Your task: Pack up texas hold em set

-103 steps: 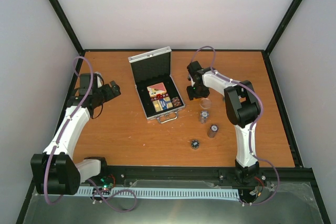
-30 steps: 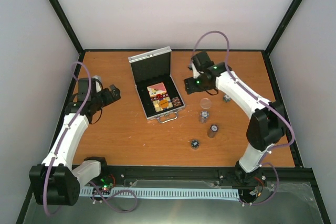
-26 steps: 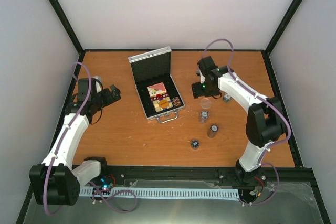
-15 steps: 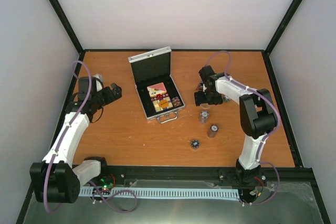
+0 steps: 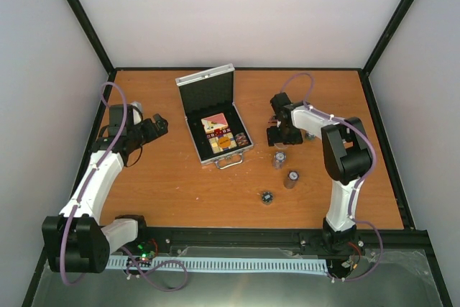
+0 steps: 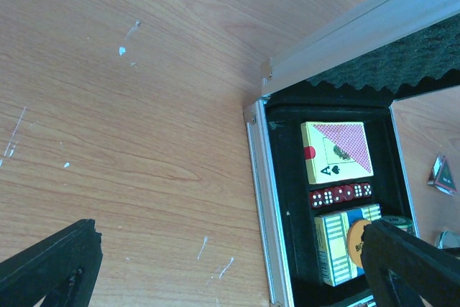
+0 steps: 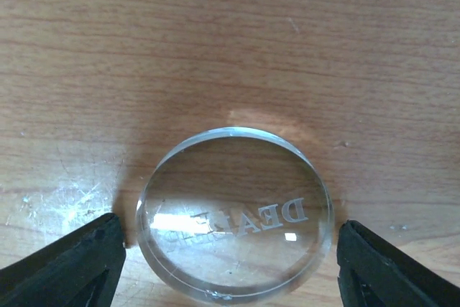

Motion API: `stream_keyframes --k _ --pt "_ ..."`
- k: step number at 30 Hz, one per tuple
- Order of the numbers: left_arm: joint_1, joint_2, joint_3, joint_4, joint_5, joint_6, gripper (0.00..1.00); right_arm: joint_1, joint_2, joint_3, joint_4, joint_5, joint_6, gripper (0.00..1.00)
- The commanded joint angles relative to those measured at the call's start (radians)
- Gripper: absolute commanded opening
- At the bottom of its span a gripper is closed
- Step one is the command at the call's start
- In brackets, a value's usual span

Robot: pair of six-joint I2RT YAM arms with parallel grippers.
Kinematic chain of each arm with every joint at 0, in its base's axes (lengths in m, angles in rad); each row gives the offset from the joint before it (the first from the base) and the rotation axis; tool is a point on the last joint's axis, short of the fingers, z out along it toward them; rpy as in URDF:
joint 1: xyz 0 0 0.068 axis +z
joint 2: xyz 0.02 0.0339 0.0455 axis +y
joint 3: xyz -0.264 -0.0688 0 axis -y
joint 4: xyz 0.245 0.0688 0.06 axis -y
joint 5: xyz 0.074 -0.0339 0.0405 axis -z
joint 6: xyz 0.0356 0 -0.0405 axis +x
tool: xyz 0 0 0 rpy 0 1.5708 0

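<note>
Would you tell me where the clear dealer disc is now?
Right wrist view: the disc lies flat on the table between the right gripper's open fingers, right of the case.

Wooden table (image 5: 180, 185), open case (image 5: 208, 93), clear disc (image 7: 233, 213)

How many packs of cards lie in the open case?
2. A red-backed pack next to the lid; a yellow-striped pack on the other side of the dice, partly under an orange disc. More may be hidden.

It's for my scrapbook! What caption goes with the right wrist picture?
Right jaws flank the clear dealer disc lying flat on the wooden table.
</note>
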Motion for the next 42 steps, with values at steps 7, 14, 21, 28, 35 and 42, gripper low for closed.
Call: stream_keyframes --k 7,14,21,28,35,42 --pt "0.005 0.006 0.038 0.03 0.0 -0.021 1.0 -0.006 0.022 0.011 0.001 0.018 0.011 0.66" --pt "0.005 0.005 0.038 0.027 -0.007 -0.021 1.0 0.001 -0.064 0.066 -0.028 -0.035 -0.047 0.55" --pt "0.005 0.006 0.041 0.023 -0.016 -0.019 1.0 0.109 -0.125 0.159 -0.014 -0.093 -0.097 0.53" --pt "0.003 -0.033 0.039 0.052 -0.02 -0.031 1.0 0.26 -0.018 0.323 0.068 -0.174 -0.06 0.53" --pt "0.004 -0.033 0.027 0.028 -0.005 -0.048 1.0 0.36 0.123 0.461 0.087 -0.13 -0.08 0.53" --pt "0.003 -0.049 0.025 0.003 -0.01 -0.037 1.0 0.37 0.233 0.543 0.078 -0.041 -0.074 0.53"
